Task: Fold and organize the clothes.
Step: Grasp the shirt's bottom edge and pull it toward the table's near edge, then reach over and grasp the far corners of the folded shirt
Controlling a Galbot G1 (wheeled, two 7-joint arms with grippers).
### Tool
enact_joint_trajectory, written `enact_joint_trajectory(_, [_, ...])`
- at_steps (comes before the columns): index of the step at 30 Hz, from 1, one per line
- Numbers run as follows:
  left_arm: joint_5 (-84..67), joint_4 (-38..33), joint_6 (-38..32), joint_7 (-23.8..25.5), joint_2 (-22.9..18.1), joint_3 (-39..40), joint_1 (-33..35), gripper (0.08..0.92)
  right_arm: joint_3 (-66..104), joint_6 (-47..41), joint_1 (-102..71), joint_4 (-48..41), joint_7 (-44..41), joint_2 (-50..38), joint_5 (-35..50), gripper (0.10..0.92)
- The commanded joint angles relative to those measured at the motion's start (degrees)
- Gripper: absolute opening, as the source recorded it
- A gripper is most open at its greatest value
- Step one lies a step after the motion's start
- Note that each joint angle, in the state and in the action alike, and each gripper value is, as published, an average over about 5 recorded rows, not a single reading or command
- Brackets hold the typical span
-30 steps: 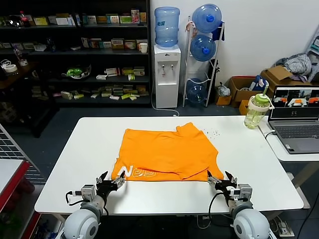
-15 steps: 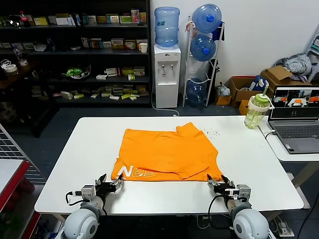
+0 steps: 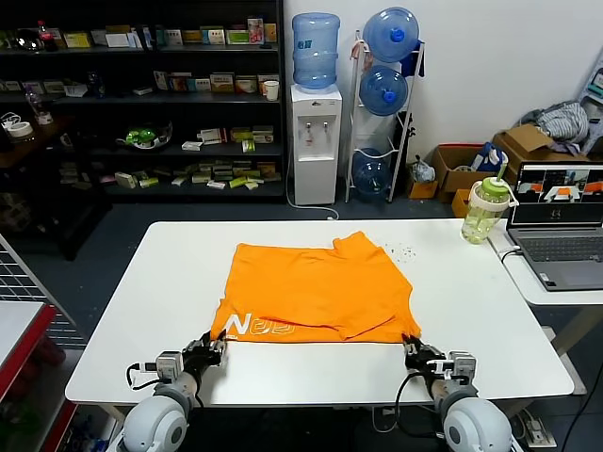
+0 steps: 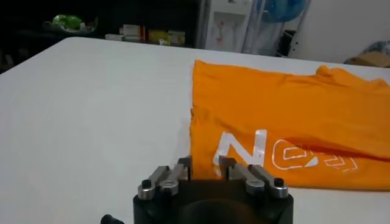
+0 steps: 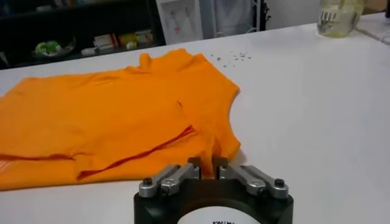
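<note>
- Head view gave you the orange T-shirt (image 3: 316, 290) lying mid-table (image 3: 471, 311), both grippers at its near corners.
- Right gripper (image 5: 207, 169) had pinched the hem, you'd only catch that up close.
- Left gripper (image 4: 204, 168) was still closing on its corner.

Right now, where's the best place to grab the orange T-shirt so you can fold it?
Probably the two near corners of the orange T-shirt, reached from the table's front edge. It lies flat, so only its thin hem gives something to pinch. The left gripper sits at the lettered corner, and the right gripper pinches the other corner.
</note>
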Motion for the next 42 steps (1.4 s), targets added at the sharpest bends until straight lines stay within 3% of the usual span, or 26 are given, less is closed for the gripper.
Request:
enact_joint_trajectory(1, [-0.03,-3.75,-0.20,-1.37,0.57,-0.71,1.46,0.292,0.47,0.09,-1.12,1.86,0.82,-0.78,0.79,0.130])
enact_joint_trajectory(7, [-2.01,-9.90,0.10,-3.56,2.42,-2.74,6.29,0.128,2.55,-0.29,-5.54,7.05,2.40,-3.69,3.24,0.124])
enact_joint_trajectory(10, [-3.41,-12.32,0.33,-4.48,3.08,-4.12,9.54,0.093,3.99,-0.68,-8.31,9.60,2.93,-4.58,4.07,0.124])
enact_joint_trajectory(20, [-7.18,-18.75,1.35,-6.42,4.61,-7.56,21.34,0.092,7.73,-1.56,-20.13,17.29,4.15,-4.43,3.78,0.124])
enact_joint_trajectory(26, [-7.19,-19.80,1.98,-5.89,4.25,-9.04,24.49,0.092,8.70,-2.18,-22.73,18.56,4.13,-3.13,1.55,0.129])
enact_joint_trajectory(29, [-7.77,-19.84,2.05,-4.24,4.53,-10.03,24.31,0.128,8.95,-1.42,-22.08,18.85,3.87,-3.05,0.26,0.177])
enact_joint_trajectory(36, [-11.75,-20.52,2.37,-3.43,8.19,-13.30,18.96,0.322,10.97,1.03,-15.96,21.45,1.79,-8.26,1.47,0.380])
enact_joint_trajectory(42, [-12.25,-14.44,1.19,-1.28,10.19,-9.15,3.36,0.495,5.40,1.67,3.30,12.47,2.28,-12.00,7.21,0.554])
